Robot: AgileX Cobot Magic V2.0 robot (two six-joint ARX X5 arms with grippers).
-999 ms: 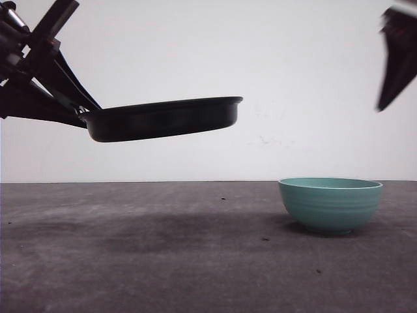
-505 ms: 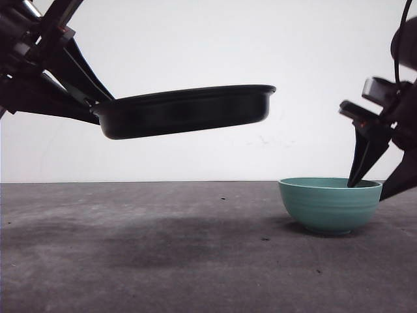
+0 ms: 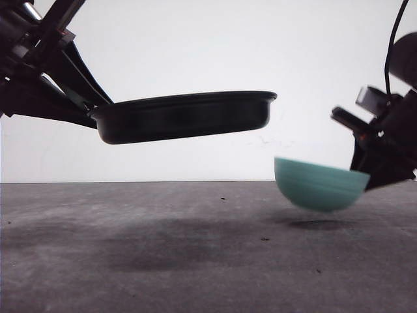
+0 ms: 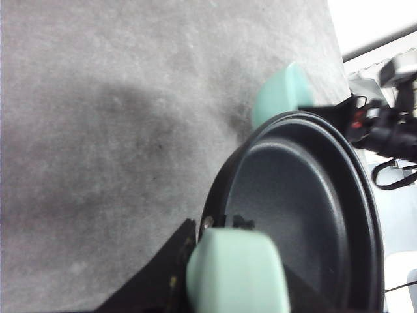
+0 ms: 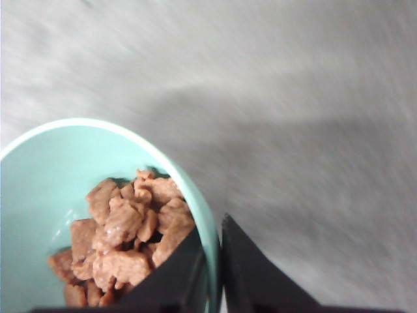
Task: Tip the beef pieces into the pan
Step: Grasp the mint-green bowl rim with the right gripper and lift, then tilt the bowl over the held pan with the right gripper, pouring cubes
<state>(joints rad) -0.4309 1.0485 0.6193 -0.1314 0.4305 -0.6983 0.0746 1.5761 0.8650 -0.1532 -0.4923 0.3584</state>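
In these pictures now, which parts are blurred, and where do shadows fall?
Front view: the teal bowl is smeared by motion, its shadow on the table below it; the pan stays fairly sharp. Right wrist view: the table streaks, the beef pieces are soft. Left wrist view: a dark shadow patch lies on the table.

Black pan (image 3: 186, 116) aloft, empty; reddish-brown beef pieces (image 5: 124, 236) heaped in bowl

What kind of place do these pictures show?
Probably a robot test bench, not a real kitchen: a bare grey table, a plain white backdrop, and a shallow black frying pan and ribbed teal bowl of reddish-brown beef pieces held up by robot arms.
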